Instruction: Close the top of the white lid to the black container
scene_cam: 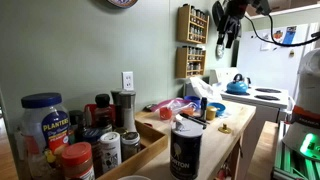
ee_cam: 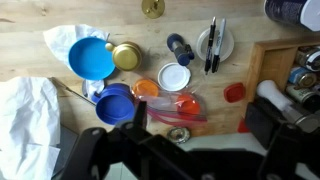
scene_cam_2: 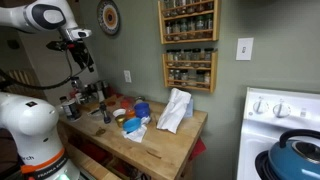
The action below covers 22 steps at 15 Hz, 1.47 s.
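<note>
The black container (scene_cam: 186, 152) stands upright near the front of the wooden table (scene_cam: 228, 125), with pale lettering on its side. The white lid (scene_cam: 186, 124) sits on top of it, and its small flap looks raised. In the wrist view the same container shows at the top-right corner. My gripper (scene_cam: 228, 35) hangs high above the table, far from the container. It also shows in an exterior view (scene_cam_2: 85, 60). In the wrist view its jaws (ee_cam: 200, 125) are wide open and empty.
A blue-lidded jar (scene_cam: 42, 118) and small spice jars (scene_cam: 108, 148) stand in a tray. Blue bowls (ee_cam: 90, 57), a white cloth (ee_cam: 25, 110), a plate with pens (ee_cam: 215, 42) and red lids (ee_cam: 234, 92) lie on the table. A stove with a blue kettle (scene_cam: 237, 85) stands beyond.
</note>
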{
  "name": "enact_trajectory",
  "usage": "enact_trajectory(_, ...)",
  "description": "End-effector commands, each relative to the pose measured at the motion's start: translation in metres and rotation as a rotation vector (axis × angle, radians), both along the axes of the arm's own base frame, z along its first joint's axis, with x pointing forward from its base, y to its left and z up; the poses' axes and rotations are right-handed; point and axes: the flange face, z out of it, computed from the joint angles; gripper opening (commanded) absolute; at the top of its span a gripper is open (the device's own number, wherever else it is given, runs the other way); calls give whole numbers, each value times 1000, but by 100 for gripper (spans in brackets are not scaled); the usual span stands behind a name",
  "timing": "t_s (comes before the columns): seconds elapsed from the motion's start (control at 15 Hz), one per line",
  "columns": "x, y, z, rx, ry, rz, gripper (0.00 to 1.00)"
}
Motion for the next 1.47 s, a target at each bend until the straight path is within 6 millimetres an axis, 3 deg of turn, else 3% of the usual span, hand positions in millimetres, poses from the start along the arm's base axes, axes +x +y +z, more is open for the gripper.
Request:
enact_trajectory(0.0, 0, 0, 1, 0, 1, 0, 100)
enact_trajectory(0.27, 0, 0, 1, 0, 1, 0, 100)
enact_trajectory(0.4, 13, 24, -1, -24, 29, 123, 100)
enact_trajectory(0.8, 50, 149, -8, -75, 58, 449, 100)
enact_trajectory(1.13, 66, 256, -37, -76, 144, 687, 100)
enact_trajectory(1.33, 75, 298, -57, -106, 200, 819, 100)
enact_trajectory(1.4, 61, 275, -46, -95, 150, 737, 100)
